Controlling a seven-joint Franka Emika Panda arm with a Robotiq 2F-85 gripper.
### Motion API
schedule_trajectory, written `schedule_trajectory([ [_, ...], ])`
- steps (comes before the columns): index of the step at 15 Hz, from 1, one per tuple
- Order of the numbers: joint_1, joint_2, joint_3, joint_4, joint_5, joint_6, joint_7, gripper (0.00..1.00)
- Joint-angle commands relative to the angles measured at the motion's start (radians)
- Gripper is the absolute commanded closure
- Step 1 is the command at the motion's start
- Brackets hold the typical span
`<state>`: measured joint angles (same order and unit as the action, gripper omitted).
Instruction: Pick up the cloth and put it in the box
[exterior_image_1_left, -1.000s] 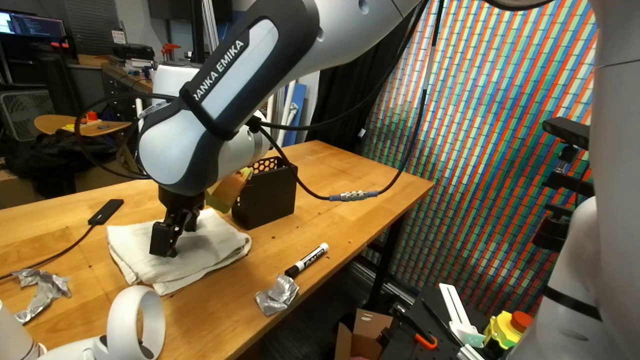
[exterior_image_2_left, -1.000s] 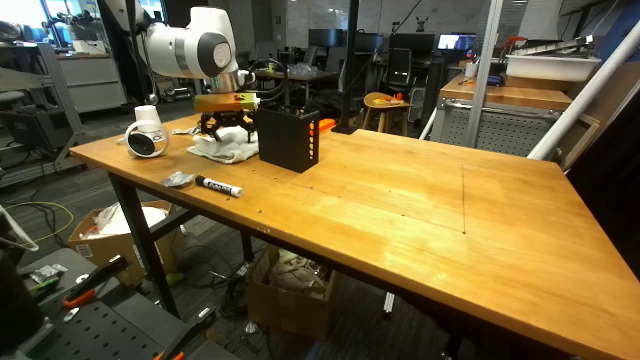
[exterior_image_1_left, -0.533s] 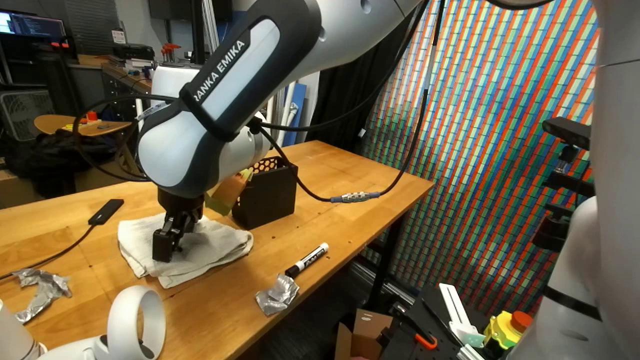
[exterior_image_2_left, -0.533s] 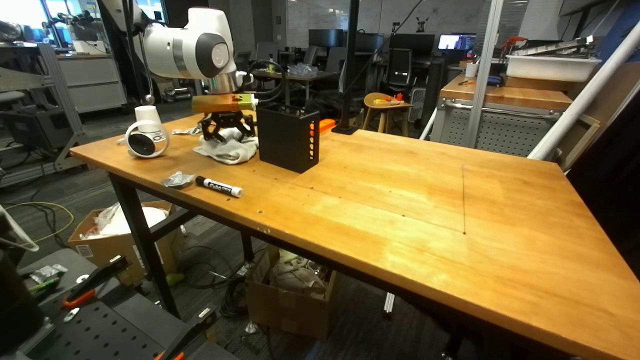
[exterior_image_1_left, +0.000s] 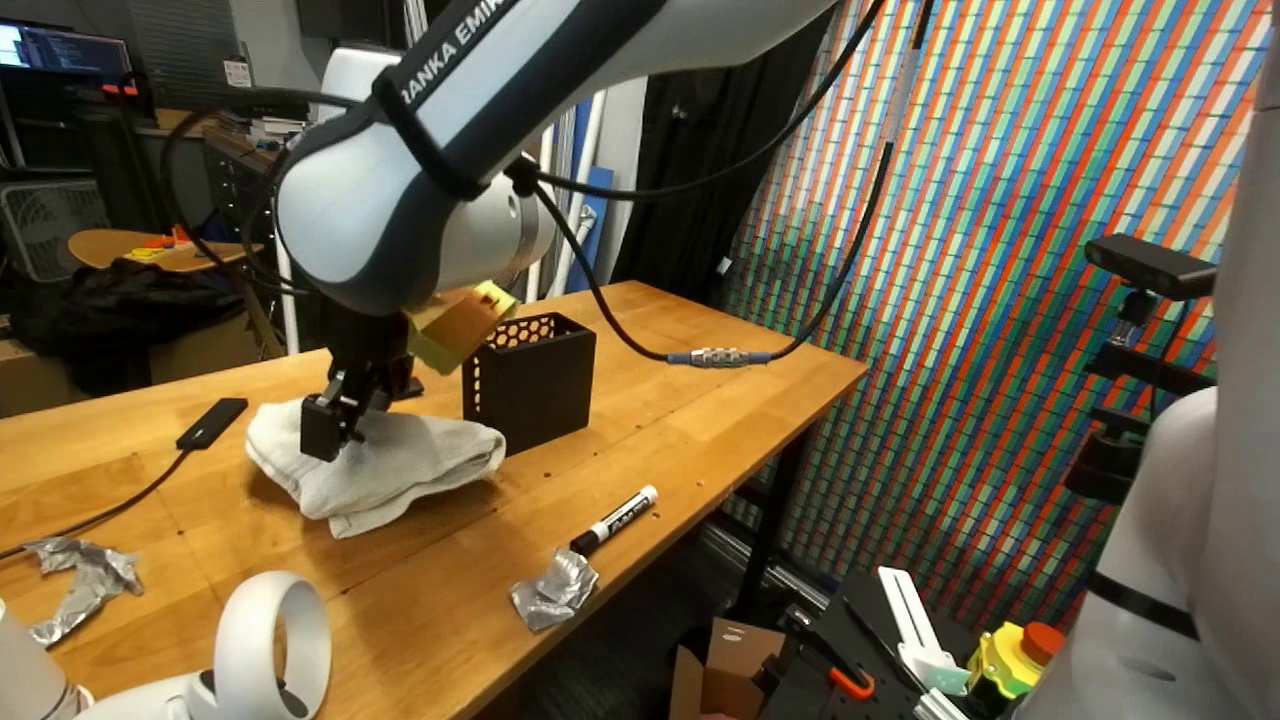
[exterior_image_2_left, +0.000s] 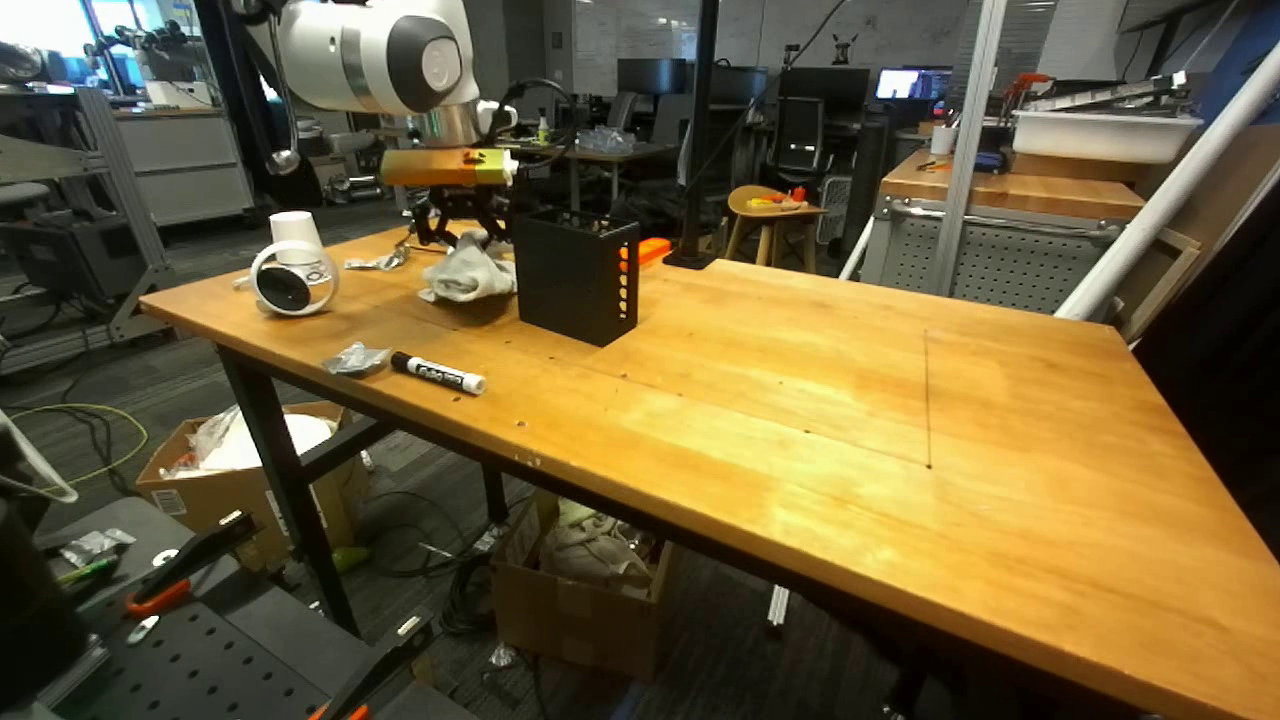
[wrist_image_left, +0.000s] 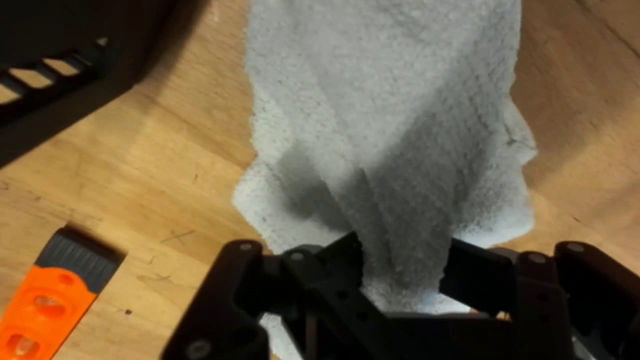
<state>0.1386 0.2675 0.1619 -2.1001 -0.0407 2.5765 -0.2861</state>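
Cloth, white, folded: is hanging over the tabletop; in the wrist view its long axis is running 6 to 12 o'clock, broad part pointing to 12. Fingers: are grasping a bunched fold of it. Box, black, perforated: is standing apart, at 10 o'clock.

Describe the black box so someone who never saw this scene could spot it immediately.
Find the wooden table. On it, beside the white towel pinched in the claw, stands an open-topped box. Unlike the soft, pale towel, it is straight-sided and black, with honeycomb holes through some walls.
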Motion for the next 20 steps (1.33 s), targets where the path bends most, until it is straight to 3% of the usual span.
schedule_trajectory([
  [1,-0.026,-0.149,0.005,-0.004,0.061,-0.136,0.038,0.95],
  [5,-0.047,-0.267,-0.039,0.021,0.071,-0.275,0.102,0.95],
  [9,-0.085,-0.316,-0.095,0.061,0.046,-0.326,0.182,0.95],
  [15,-0.118,-0.278,-0.129,0.086,-0.078,-0.373,0.284,0.95],
  [20,-0.113,-0.231,-0.129,0.070,-0.116,-0.418,0.333,0.95],
])
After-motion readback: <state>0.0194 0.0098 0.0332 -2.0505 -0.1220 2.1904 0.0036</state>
